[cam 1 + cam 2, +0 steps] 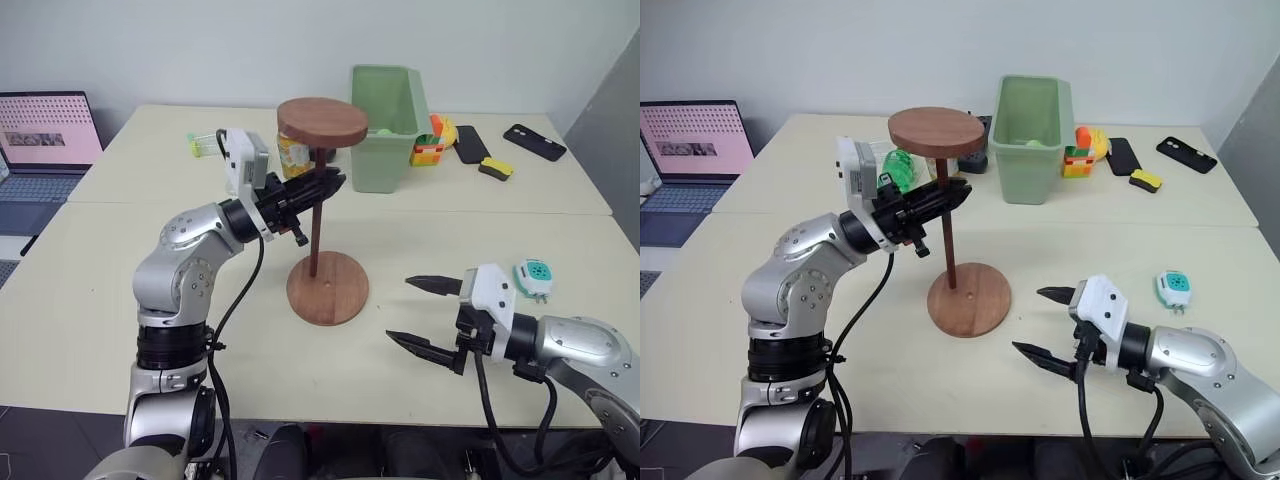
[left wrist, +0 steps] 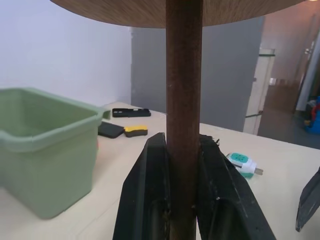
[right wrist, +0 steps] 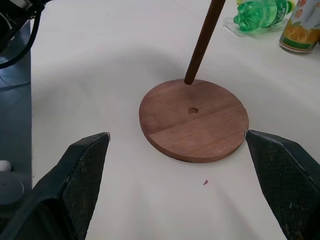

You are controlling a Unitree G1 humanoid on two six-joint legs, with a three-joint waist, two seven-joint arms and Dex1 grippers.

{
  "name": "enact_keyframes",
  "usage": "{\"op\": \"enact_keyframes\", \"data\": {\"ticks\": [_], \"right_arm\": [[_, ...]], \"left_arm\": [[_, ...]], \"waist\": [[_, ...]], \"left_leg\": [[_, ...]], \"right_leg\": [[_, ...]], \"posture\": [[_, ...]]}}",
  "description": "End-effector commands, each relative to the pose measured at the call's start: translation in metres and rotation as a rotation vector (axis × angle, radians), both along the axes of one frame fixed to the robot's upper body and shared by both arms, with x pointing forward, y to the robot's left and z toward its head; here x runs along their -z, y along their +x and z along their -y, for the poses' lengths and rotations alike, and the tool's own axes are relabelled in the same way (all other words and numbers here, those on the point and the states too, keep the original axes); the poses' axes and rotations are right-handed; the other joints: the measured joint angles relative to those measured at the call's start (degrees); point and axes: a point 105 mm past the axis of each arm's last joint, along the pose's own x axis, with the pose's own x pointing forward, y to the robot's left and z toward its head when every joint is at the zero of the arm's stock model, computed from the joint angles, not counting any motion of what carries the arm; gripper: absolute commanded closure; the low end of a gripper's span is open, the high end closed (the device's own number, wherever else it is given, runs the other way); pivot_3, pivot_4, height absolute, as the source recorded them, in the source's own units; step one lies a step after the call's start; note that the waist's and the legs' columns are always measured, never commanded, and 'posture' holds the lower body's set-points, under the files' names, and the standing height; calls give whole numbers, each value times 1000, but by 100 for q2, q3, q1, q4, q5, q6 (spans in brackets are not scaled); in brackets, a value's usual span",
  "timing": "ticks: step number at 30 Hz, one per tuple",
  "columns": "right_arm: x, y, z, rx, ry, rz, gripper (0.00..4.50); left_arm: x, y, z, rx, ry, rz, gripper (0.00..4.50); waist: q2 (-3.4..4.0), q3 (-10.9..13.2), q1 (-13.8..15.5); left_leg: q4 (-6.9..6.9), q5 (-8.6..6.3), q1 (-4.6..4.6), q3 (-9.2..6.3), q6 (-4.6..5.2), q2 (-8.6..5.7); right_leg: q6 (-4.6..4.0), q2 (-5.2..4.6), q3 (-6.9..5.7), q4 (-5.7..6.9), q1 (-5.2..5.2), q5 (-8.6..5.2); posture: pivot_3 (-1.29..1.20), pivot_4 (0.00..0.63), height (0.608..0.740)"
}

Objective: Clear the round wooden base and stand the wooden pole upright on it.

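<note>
The round wooden base [image 1: 327, 300] lies flat on the table with nothing on it and its small centre hole [image 3: 193, 110] uncovered. The wooden pole [image 1: 316, 235] stands nearly upright, its smaller disc [image 1: 322, 120] on top. My left gripper [image 1: 325, 187] is shut on the pole's upper part, one black finger [image 2: 150, 200] on each side. The pole's lower end [image 3: 189, 80] is over the base, beside the hole and not in it. I cannot tell if it touches. My right gripper [image 1: 400, 310] is open to the right of the base, holding nothing.
A green bin [image 1: 385, 125] stands behind the base, with a can [image 1: 293, 155] and a green bottle [image 1: 898, 168] to its left. Coloured blocks [image 1: 428, 145] and two phones [image 1: 535, 141] lie at the back right. A teal device [image 1: 533, 277] lies near my right arm. A laptop [image 1: 45, 150] sits far left.
</note>
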Motion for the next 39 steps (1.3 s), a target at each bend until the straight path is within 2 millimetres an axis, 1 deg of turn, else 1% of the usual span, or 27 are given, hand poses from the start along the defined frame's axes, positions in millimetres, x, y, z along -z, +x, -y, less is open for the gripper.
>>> {"op": "enact_keyframes", "data": {"ticks": [1, 9, 17, 39], "right_arm": [[-1, 3, -5, 21, 4, -11, 0], [-4, 3, -12, -18, 21, -44, 0], [-4, 3, -15, -27, 22, -45, 0], [1, -1, -16, -40, 6, -59, 0]], "left_arm": [[-11, -10, 6, 3, -42, 72, 4222], [1, -15, 15, 22, -48, 63, 4222], [10, -11, 21, 19, -49, 65, 4222], [25, -5, 21, -10, -41, 59, 4222]], "waist": [[0, 0, 1], [0, 0, 11], [0, 0, 11], [0, 0, 11]], "left_leg": [[0, 0, 0, 0, 0, -1], [0, 0, 0, -5, 0, -2], [0, -1, 1, -6, 1, -3], [-1, -1, 3, -12, 1, -5]], "right_leg": [[0, 0, 0, -1, 0, 0], [0, 0, 1, -7, 5, 0], [0, 0, -2, -11, 11, 0], [0, 1, -3, -15, 17, 0]], "posture": [[0, 150, 740], [0, 150, 740], [0, 150, 740], [0, 150, 740]]}}
